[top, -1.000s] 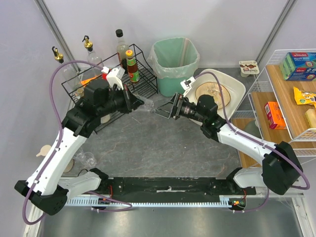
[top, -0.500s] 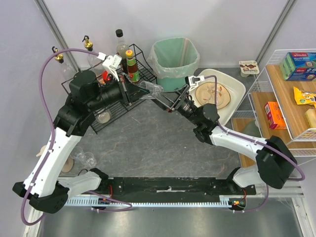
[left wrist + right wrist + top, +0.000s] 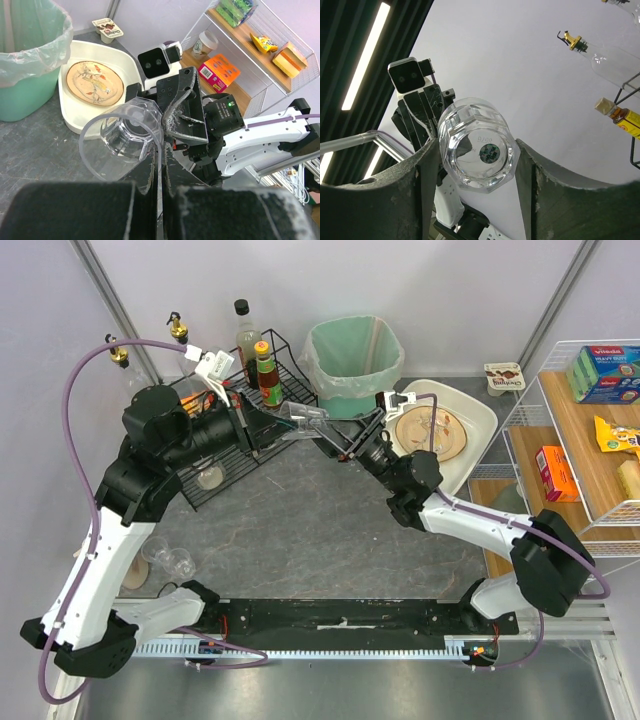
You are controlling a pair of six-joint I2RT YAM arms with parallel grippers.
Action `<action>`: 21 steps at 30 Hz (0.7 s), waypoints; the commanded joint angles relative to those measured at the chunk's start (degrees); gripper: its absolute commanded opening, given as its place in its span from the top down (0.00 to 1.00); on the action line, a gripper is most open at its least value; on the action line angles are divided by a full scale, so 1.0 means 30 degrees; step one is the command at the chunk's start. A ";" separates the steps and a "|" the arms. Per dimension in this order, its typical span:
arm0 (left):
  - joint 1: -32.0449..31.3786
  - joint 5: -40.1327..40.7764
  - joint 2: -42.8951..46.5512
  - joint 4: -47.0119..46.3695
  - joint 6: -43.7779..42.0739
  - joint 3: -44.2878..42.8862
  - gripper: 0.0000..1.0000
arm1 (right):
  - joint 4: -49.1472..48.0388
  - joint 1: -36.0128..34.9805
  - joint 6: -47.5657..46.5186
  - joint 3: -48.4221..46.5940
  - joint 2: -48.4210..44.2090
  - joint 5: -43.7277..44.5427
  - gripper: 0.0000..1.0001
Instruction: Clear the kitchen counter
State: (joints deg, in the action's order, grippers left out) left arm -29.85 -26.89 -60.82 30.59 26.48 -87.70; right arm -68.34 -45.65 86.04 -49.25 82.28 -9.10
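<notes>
A clear tumbler glass (image 3: pixel 300 418) hangs on its side in mid-air above the dark grey kitchen counter (image 3: pixel 300 530). My left gripper (image 3: pixel 262 420) is shut on its rim wall, which is pinched between the two fingers in the left wrist view (image 3: pixel 162 145); the glass (image 3: pixel 125 132) sticks out ahead. My right gripper (image 3: pixel 335 435) faces it from the right. In the right wrist view the open fingers (image 3: pixel 476 147) flank the glass's thick base (image 3: pixel 480 165), the left one at its edge and the right one with a small gap.
A green bin (image 3: pixel 352 365) stands just behind the glass. A black wire rack (image 3: pixel 285 405) with bottles is at the back left. A white tray (image 3: pixel 478 415) holds a plate. A wire shelf (image 3: pixel 590 440) is on the right. Another glass (image 3: pixel 175 562) is at the near left.
My left arm has lifted the glass up. My right gripper has moved up and closed in around the glass's base.
</notes>
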 commanded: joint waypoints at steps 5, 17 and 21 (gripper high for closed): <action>0.0017 -0.0355 0.0321 0.0203 -0.0389 -0.0386 0.98 | -0.1160 -0.0048 0.0149 -0.0955 0.0405 0.0369 0.62; 0.0017 0.8022 0.1199 0.2577 -0.0477 -0.0503 0.06 | 1.1780 -0.0106 -0.6320 -0.3002 -0.2669 0.2826 0.83; 0.0076 0.8877 0.1317 0.2664 -0.0739 -0.0269 0.02 | 1.7808 -0.0106 -0.9365 -0.4788 -0.2934 0.4641 0.85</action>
State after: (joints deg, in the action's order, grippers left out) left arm -29.71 -7.16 -58.17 38.11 25.47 -87.70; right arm -33.85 -45.65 69.45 -57.08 76.20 -2.59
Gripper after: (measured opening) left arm 0.974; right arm 0.599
